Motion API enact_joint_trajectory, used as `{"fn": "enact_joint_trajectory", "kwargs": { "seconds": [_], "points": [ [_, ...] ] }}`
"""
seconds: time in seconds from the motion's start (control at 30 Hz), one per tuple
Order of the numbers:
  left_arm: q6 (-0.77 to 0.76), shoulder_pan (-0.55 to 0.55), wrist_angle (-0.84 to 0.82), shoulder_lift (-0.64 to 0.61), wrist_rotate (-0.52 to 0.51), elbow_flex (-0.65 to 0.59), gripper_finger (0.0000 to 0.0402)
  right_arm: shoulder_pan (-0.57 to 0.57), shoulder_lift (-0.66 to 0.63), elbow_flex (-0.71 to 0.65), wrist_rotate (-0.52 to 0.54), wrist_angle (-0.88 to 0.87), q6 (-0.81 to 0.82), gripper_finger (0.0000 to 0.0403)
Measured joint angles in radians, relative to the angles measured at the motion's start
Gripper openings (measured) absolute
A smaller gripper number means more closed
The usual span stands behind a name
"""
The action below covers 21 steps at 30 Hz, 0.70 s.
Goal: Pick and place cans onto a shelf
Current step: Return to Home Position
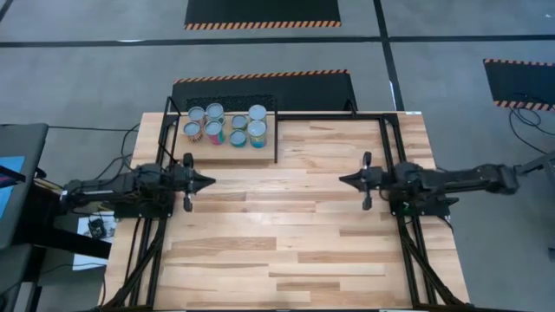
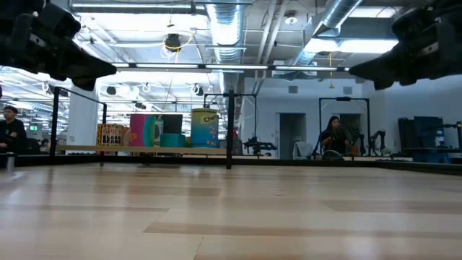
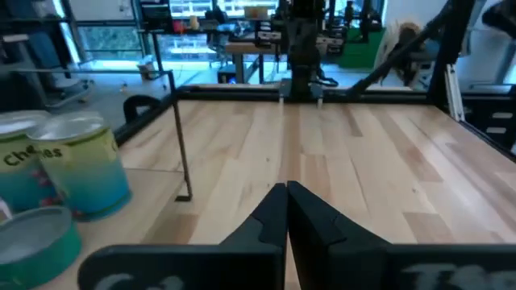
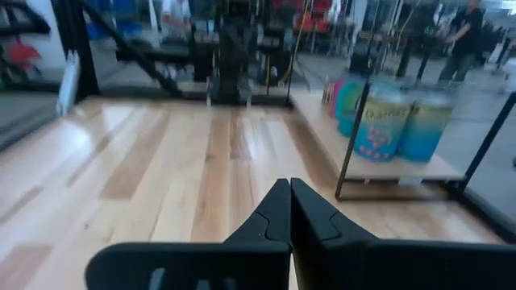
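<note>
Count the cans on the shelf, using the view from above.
8. All stand on the shelf: four cans in a left cluster, four in a right cluster. From above, none seems hidden.

Bright even light from ceiling lamps (image 2: 323, 45); pale glare on desk (image 4: 161, 161) far edge; shadows weak; fingers (image 3: 270, 219) dark, nearly without detail.

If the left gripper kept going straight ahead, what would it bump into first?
Most likely the right gripper, facing the left gripper across the table. The cans on the shelf sit off to one side.
</note>
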Motion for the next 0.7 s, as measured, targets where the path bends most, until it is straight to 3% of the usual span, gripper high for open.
{"fn": "enact_joint_trajectory", "kwargs": {
  "seconds": [0.27, 0.47, 0.7],
  "points": [
    [-0.012, 0.072, 0.037, -0.007, 0.087, -0.013, 0.0, -0.121, -0.362, -0.057, -0.099, -0.181, -0.005, 0.0013],
    [0.003, 0.097, 0.229, -0.002, 0.113, -0.08, 0.0, -0.178, -0.348, -0.06, -0.103, -0.189, 0.01, 0.0013],
    [0.001, 0.125, 0.244, -0.004, 0.12, -0.081, 0.0, -0.218, -0.363, -0.06, -0.102, -0.186, 0.018, 0.0015]
  ]
}}
